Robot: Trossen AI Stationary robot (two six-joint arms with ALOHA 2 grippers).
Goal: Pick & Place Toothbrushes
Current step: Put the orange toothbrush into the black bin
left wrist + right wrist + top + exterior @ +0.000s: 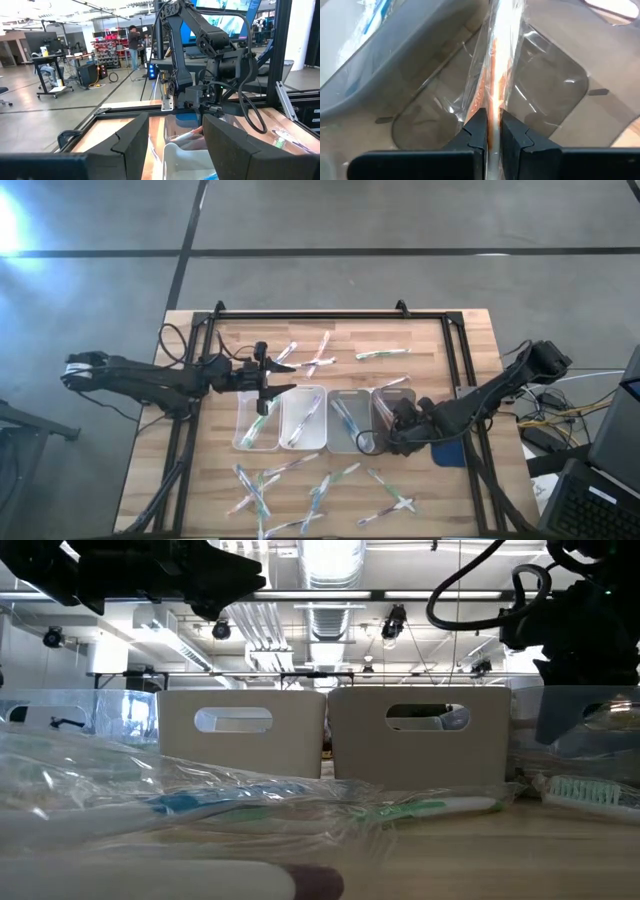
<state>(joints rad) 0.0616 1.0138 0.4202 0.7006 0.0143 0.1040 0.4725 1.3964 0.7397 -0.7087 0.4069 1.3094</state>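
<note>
Right arm [500,385] reaches in from the table's right edge, bent low, wrist over the rightmost of four clear trays [393,416] lined up mid-table. Right gripper [492,131] is pinched on a wrapped toothbrush with orange-red accents [496,55]; fingers almost touching, only the wrapper and handle between them. The brush runs straight out from the fingertips along the gripper's own axis, far end over the tray's floor. Can't tell if it touches the tray bottom.

Left arm [150,377] comes in from the left edge, stretched roughly level, left gripper [268,376] above the back end of the leftmost tray [257,422]. Fingers [131,145] partly open, nothing between them.

Other brushes: one each in the three left trays, long axes roughly along the trays. Loose group [320,355] behind the trays, another scatter [300,485] at the front edge, pointing every which way. Low view shows two wrapped ones lying flat, blue [200,802] and green [420,808].
</note>
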